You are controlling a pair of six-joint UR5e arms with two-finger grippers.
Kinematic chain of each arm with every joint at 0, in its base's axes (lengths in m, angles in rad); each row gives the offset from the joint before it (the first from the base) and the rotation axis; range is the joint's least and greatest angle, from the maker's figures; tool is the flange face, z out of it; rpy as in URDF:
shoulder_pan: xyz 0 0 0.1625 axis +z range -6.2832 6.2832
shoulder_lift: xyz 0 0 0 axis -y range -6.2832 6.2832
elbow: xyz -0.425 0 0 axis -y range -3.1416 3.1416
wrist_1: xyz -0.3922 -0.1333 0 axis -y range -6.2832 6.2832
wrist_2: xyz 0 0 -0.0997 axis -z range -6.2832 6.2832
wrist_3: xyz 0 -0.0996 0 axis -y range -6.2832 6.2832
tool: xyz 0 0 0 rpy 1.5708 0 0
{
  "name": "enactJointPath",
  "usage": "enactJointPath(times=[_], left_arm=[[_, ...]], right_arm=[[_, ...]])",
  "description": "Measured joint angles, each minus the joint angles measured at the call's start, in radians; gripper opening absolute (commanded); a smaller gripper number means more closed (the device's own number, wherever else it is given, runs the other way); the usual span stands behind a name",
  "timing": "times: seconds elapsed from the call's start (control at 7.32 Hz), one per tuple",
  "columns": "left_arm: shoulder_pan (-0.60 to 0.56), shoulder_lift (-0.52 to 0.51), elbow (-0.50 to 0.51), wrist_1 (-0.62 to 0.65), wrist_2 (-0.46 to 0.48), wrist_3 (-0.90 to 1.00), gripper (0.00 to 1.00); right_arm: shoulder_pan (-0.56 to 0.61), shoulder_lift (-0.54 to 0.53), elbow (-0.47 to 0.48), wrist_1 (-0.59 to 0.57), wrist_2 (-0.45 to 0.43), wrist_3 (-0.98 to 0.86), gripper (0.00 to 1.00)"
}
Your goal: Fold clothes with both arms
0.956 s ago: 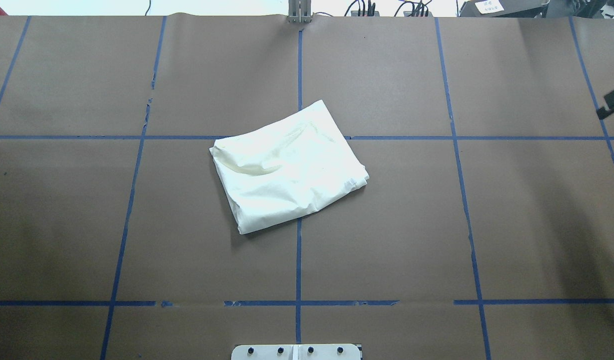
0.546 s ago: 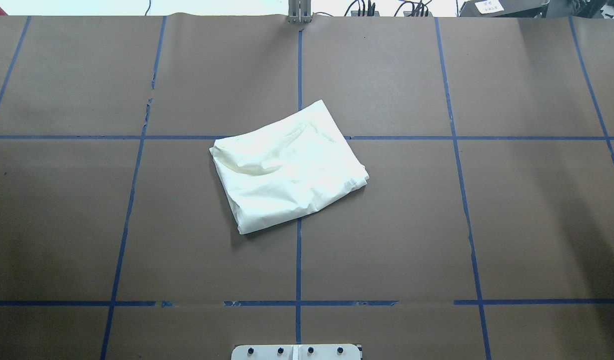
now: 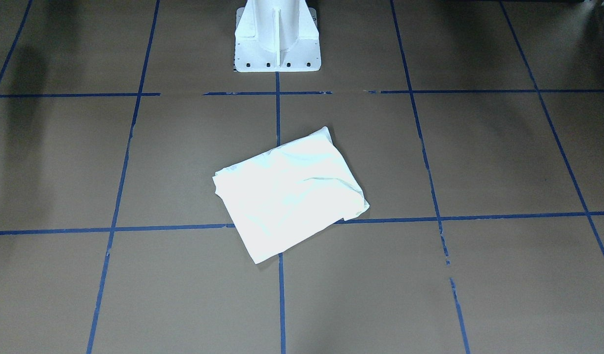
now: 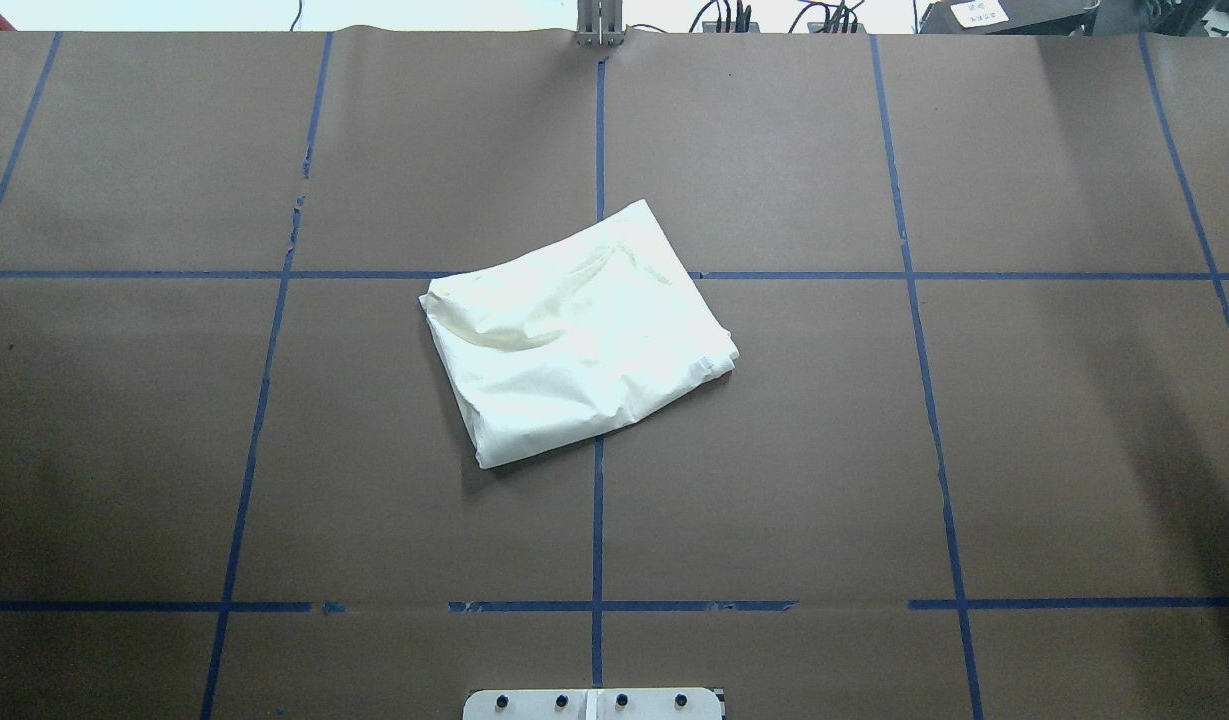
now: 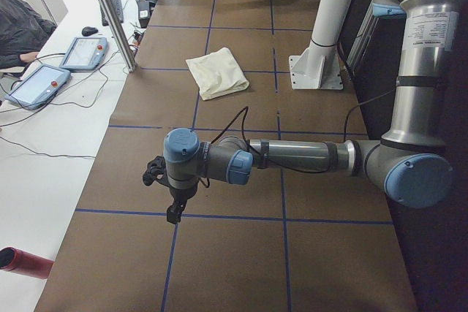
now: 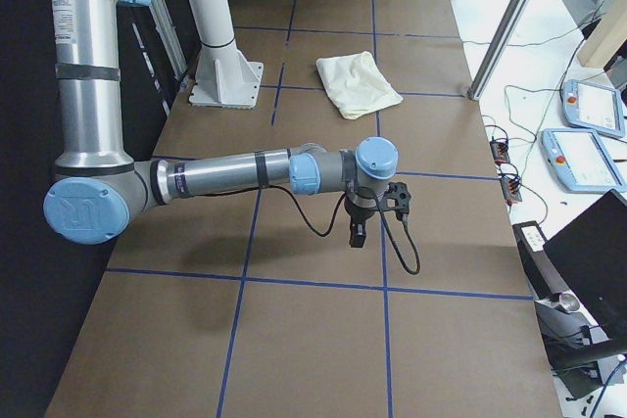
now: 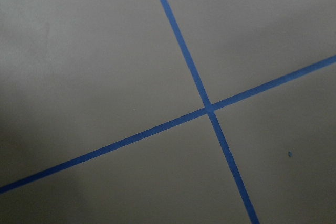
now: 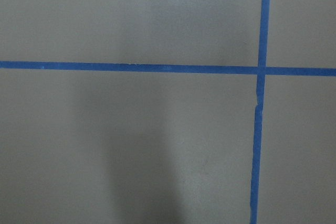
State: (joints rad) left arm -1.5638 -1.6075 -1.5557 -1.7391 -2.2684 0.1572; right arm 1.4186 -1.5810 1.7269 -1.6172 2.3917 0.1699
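Note:
The cream-white shirt (image 4: 574, 335) lies folded into a tilted rectangle at the table's middle, plain side up, with no print showing. It also shows in the front-facing view (image 3: 289, 194) and in both side views (image 5: 217, 72) (image 6: 359, 83). Nothing touches it. My left gripper (image 5: 174, 213) hangs low over the brown table far to the shirt's left. My right gripper (image 6: 357, 235) hangs low far to its right. Both show only in the side views, so I cannot tell whether they are open or shut. Both wrist views show only brown paper and blue tape.
The white pedestal (image 3: 277, 37) stands at the table's near edge behind the shirt. Blue tape lines (image 4: 598, 520) grid the brown paper. Teach pendants (image 5: 80, 52) (image 6: 588, 105) and metal posts (image 5: 110, 12) (image 6: 509, 26) stand past the table's far edge.
A black part of my right gripper, at the overhead view's right edge one second ago, has left that view. The shirt has not moved.

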Motion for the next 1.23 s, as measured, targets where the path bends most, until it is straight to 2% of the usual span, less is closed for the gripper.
enactJointPath(times=[0.41,0.82,1.23], left_arm=[[0.0,0.004,-0.013,0.001,-0.002,-0.044,1.0],[0.0,0.005,-0.015,0.001,-0.002,-0.045,1.0],[0.0,0.006,-0.012,0.001,-0.002,-0.045,1.0]], right_arm=[[0.057,-0.035,-0.007,0.001,0.003,-0.012,1.0],[0.146,-0.039,-0.083,0.0,0.017,-0.2,1.0],[0.165,-0.039,-0.103,0.0,0.02,-0.25,1.0]])
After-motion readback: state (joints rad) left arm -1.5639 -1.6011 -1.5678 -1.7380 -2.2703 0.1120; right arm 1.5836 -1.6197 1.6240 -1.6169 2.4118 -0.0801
